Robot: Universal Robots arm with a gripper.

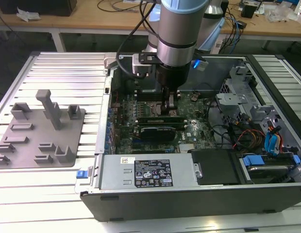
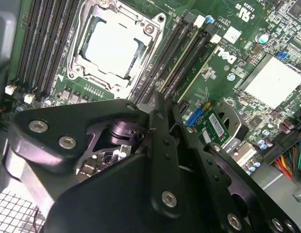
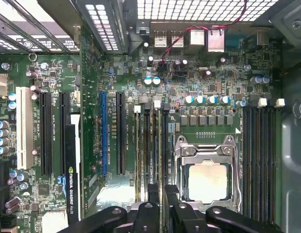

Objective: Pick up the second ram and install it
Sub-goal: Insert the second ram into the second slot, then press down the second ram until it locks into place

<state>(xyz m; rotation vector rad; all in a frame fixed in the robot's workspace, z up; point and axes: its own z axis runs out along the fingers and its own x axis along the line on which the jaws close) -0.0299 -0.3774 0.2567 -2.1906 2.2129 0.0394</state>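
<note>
While over slots, one gripper (image 1: 169,108) — one processor (image 3: 207,182)

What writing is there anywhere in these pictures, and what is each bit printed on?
Sticker on the computer's front metal box, exterior view: rows of print, too small to read.
White logo on the green circuit board, second wrist view: a maker's mark, not quoted here.
White lettering along the black expansion card, first wrist view: a product name, not quoted.
Tiny white board markings: too small to read.
</note>
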